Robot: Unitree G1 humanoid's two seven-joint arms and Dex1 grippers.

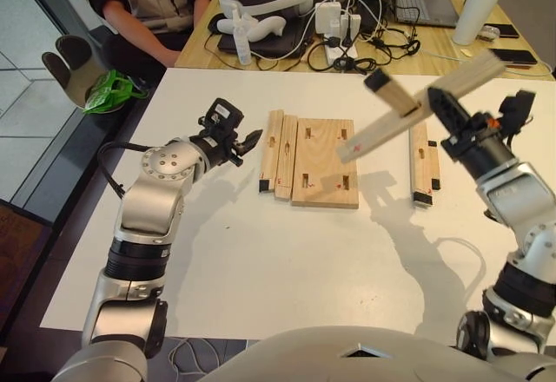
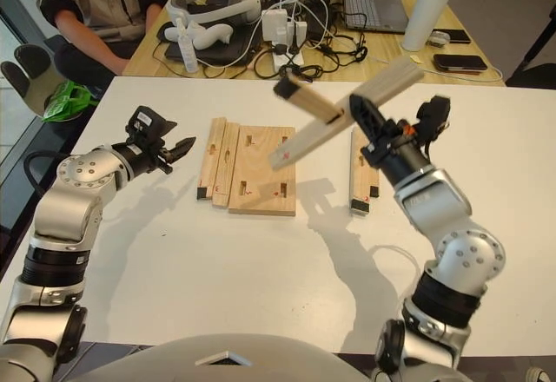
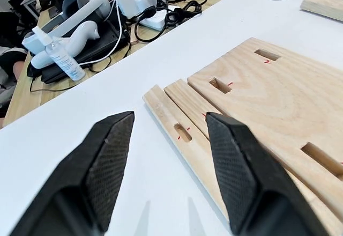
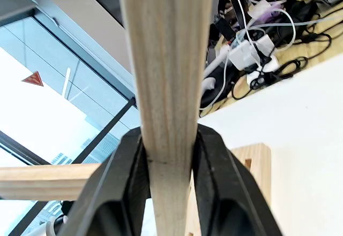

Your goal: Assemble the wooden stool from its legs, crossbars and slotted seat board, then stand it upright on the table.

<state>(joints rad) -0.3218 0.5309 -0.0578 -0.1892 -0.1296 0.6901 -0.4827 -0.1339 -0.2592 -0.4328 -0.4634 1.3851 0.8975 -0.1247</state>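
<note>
With right claw (image 1: pixel 434 102) clamped on joined leg piece (image 1: pixel 382 130), lower its end squarely into seat board (image 1: pixel 326 152) slot (left claw (image 1: pixel 247 148) spread open, free for steadying)

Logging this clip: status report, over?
Left gripper open, by two legs left of seat board. Right gripper shut on joined wood pieces, above table. Board flat, nothing fitted. Two more pieces right of board.

- Your head's two eyes look forward and down over the table (image 1: pixel 261 260), sharing the seat board (image 1: pixel 324 162).
- Your left wrist camera sits low behind the left gripper (image 3: pixel 170 123), close to that board.
- Your right wrist camera looks closely along the wooden piece (image 4: pixel 166 59) held in the right gripper (image 4: pixel 169 161).
</note>
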